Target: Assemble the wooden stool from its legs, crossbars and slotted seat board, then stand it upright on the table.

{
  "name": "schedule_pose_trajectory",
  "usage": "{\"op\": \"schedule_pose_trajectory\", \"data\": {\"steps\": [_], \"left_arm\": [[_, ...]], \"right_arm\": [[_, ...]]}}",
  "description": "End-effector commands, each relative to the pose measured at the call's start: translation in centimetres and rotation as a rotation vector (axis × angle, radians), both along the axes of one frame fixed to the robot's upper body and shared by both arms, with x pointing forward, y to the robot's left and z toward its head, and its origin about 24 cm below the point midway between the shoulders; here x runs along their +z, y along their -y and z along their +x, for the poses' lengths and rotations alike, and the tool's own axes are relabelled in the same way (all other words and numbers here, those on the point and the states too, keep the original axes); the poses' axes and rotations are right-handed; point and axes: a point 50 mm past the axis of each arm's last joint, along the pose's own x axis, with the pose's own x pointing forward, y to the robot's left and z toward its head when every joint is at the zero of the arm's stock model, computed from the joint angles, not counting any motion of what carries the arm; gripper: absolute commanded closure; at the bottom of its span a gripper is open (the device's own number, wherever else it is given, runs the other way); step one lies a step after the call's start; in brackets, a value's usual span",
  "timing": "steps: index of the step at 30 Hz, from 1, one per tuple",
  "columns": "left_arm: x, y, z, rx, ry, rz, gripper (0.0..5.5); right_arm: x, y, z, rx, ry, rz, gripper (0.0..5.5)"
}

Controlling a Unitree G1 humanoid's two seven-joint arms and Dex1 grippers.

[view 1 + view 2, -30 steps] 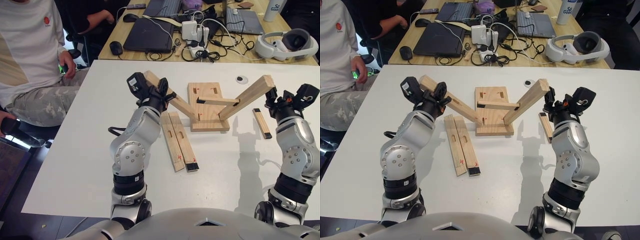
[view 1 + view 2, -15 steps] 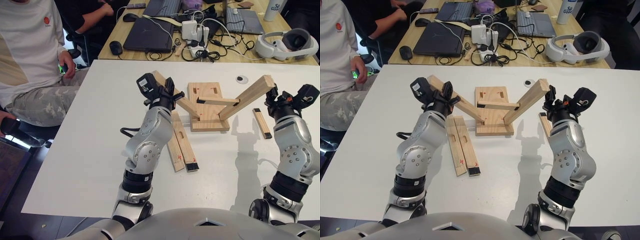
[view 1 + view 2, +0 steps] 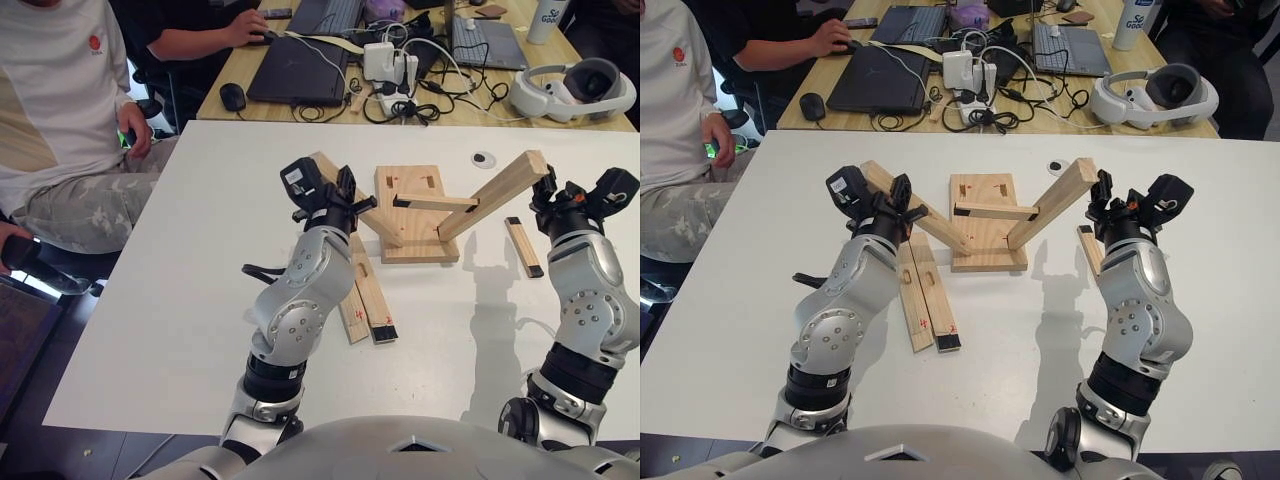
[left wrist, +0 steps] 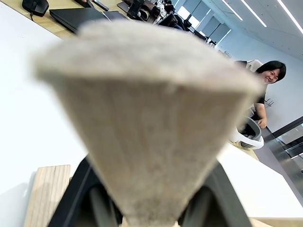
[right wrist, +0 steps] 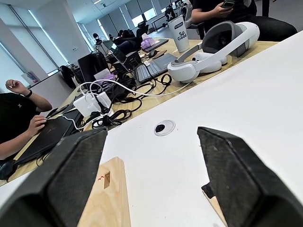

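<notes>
The seat board (image 3: 418, 250) lies flat in the middle of the tabletop (image 3: 180, 300), and two legs rise out of it in a wide V. The left leg (image 3: 385, 222) leans out to the left of the board, the right leg (image 3: 495, 195) leans out to the right, and a crossbar (image 3: 435, 202) juts from the right leg toward the left one, its left end still free, above the board's face.

The left end effector (image 3: 345, 200) is clamped on the upper part of the left leg. Its wrist view shows the timber wedged squarely between the two fingers. The right end effector (image 3: 552, 197) sits just beside the top of the right leg with its fingers spread wide and nothing between them. Whether a fingertip is brushing the wood, I cannot tell.

These parts look like plain sawn timber: stiff, fairly light, and not likely to bend in the grip. The smooth faces could slide between hard fingers, though, so the sound hold is across the flat sides, not the corners.

The real worry is the joints. They appear only dry-fitted in the slots, and a hold high on a leg gives a lot of leverage. A firm twist there could pop the foot out of the board, or knock the crossbar loose.

Two spare legs (image 3: 360, 285) lie side by side just left of the seat board, on the robot's side of it. A loose crossbar (image 3: 523, 246) lies to the board's right, below the right end effector.
</notes>
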Motion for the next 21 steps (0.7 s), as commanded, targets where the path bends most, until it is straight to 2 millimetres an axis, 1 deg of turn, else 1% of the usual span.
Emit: {"op": "schedule_pose_trajectory", "data": {"steps": [1,9,15,17,21], "left_arm": [[-0.7,1.5,-0.7,0.014,-0.076,-0.117,4.48],[-1.3,1.7,-0.3,0.028,-0.089,-0.119,4.48],[-1.4,2.2,0.3,0.023,-0.096,-0.105,4.48],[-1.6,2.2,0.4,0.018,-0.101,-0.071,4.48],[-1.3,2.4,0.7,-0.014,-0.066,0.058,4.48]], "right_arm": [[1.1,-0.1,0.3,-0.001,0.039,-0.019,1.93],[1.6,-0.8,0.9,0.031,0.053,-0.027,1.93],[2.4,-1.1,1.5,0.051,0.085,-0.051,1.93],[3.2,-1.1,1.6,0.049,0.121,-0.091,1.93],[6.2,-1.6,1.8,0.045,0.261,-0.233,1.93]]}}
